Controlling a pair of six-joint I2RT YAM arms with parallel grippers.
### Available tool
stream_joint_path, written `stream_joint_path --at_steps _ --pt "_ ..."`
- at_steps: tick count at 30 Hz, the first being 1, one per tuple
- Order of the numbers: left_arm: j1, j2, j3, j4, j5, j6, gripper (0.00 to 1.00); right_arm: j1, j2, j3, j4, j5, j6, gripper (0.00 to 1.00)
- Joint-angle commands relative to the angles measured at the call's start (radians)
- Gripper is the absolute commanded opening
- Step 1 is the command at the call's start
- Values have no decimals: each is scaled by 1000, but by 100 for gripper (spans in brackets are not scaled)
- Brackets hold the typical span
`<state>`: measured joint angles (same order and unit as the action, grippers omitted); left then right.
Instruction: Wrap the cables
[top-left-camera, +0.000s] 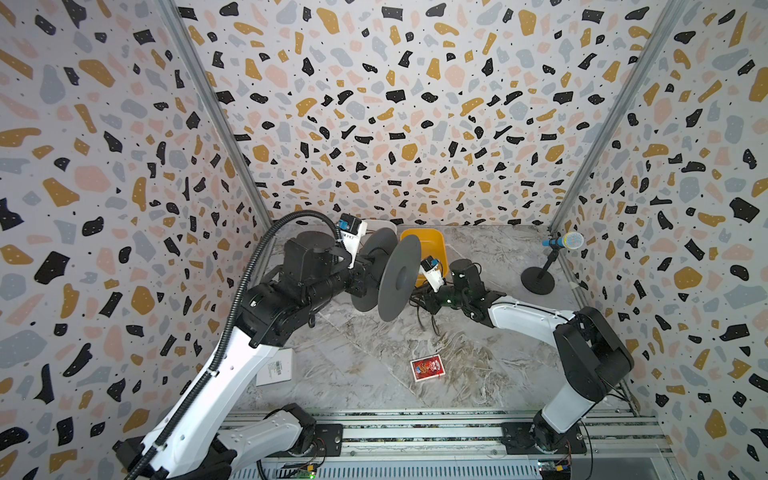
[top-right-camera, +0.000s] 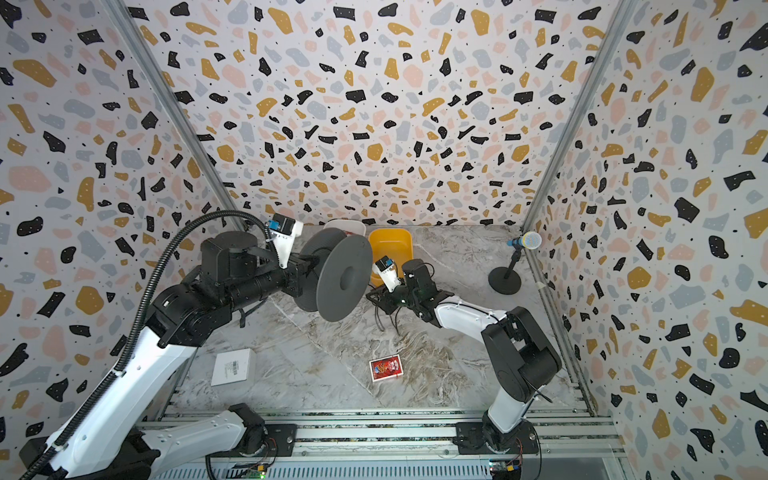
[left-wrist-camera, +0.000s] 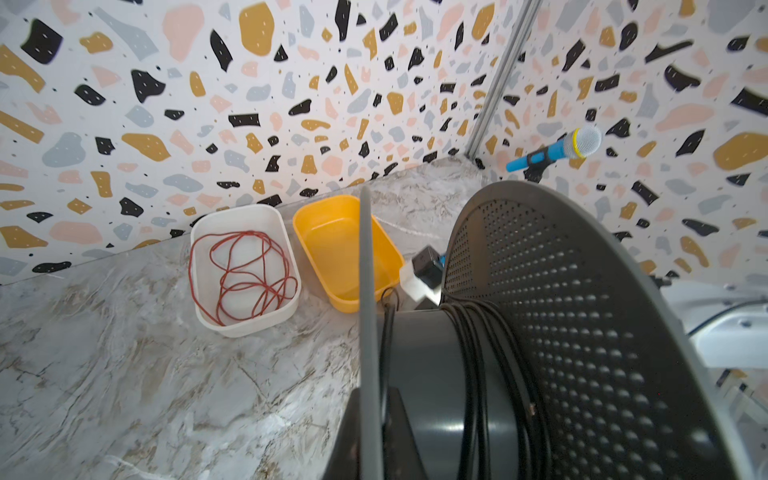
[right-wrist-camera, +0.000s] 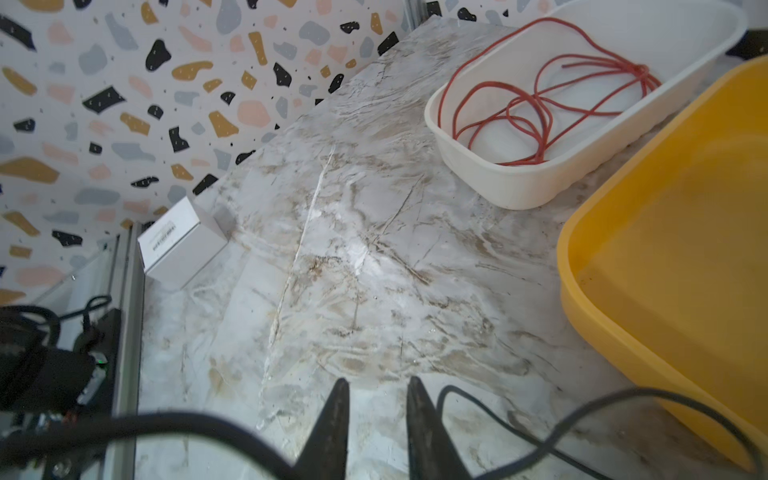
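Left end effector (top-left-camera: 365, 272) clamped; right end effector (right-wrist-camera: 378, 388) parted.

Roomiest stretch of the surface (top-left-camera: 353, 386) is the lower middle of the frame in both top views: only a flat red card pack (top-left-camera: 427, 368) there, plus a white box (top-right-camera: 232, 368) off at the lower left. Mid-frame is jammed though. The big grey spool (top-left-camera: 399, 282) hangs right across it, and thin black cable (right-wrist-camera: 511, 428) loops on the surface beside the right end effector (right-wrist-camera: 378, 380). Just above the spool, a yellow tub (top-left-camera: 432, 245) and a white tub (left-wrist-camera: 249, 328) sit side by side. A mic stand (top-left-camera: 538, 280) blocks the right edge, with the right arm stretched across below it.
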<state>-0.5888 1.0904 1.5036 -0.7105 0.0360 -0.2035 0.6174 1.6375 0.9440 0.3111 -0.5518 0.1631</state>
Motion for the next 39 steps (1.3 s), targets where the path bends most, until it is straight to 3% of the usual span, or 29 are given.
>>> stream_joint_path --at_steps 1,4,7,11,16,25,31,39 --pt "8 -35 66 146 34 -51 0 4 -109 -42 69 -9 36 46" --pt "9 -36 88 151 31 -64 0 4 -181 -85 42 29 35 66" --pt "9 -42 92 159 21 -72 0 5 -255 -137 35 82 40 77" --pt "9 -53 86 187 14 -87 0 6 -348 -190 16 189 52 81" --pt "9 -68 73 238 -3 -121 0 36 -465 -266 27 367 93 82" --pt "9 -59 138 272 -49 -148 0 97 -554 -367 117 461 138 81" --pt "9 -64 152 282 -80 -159 0 114 -529 -370 169 425 134 80" --pt "9 -70 143 285 -91 -160 0 123 -378 -296 290 329 119 79"
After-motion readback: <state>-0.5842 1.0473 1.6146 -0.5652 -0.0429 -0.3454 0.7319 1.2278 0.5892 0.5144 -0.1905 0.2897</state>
